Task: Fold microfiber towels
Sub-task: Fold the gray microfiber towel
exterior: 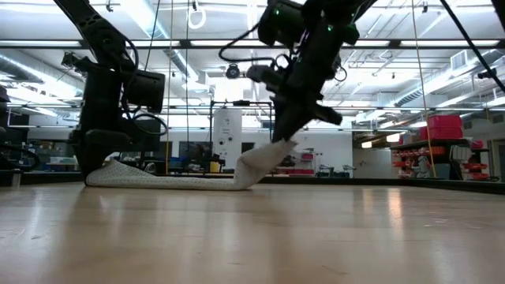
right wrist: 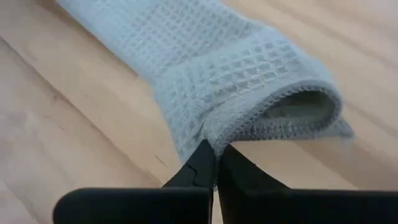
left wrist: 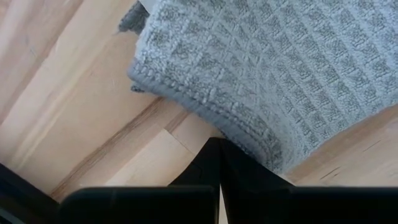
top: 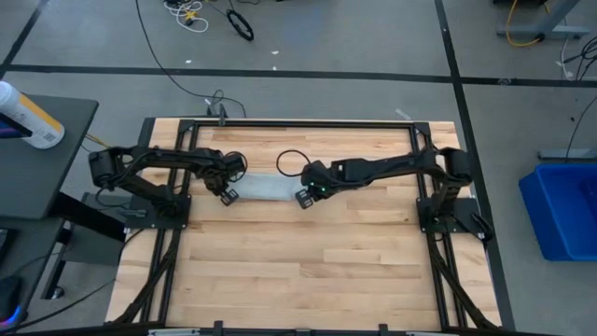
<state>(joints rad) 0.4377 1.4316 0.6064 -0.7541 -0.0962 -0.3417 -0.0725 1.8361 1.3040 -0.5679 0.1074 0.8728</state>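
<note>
The microfiber towel is a pale grey-blue waffle-weave cloth, folded into a narrow strip that runs left to right on the wooden table. My left gripper stands at its left end, pointing down, shut at the hemmed edge. My right gripper is shut on the right end. In the low view that end slopes up off the table to the fingers while the rest of the strip lies flat. My left gripper meets the towel's hemmed edge at the left end with its shut fingertips, coming from above and pointing down. That end stays down on the table. Whether the hem is pinched or only pressed, I cannot tell. My right gripper pinches the hemmed edge of the towel's right end between its two fingertips, slanting down from above. Several layers show there, opening into a loop. The end is lifted clear and the strip slopes down to the table.
A bright blue bin stands on the floor right of the table. A white bottle lies on a dark side table at the left. Cables trail on the floor beyond the far edge. Bare wood stretches toward the near edge.
</note>
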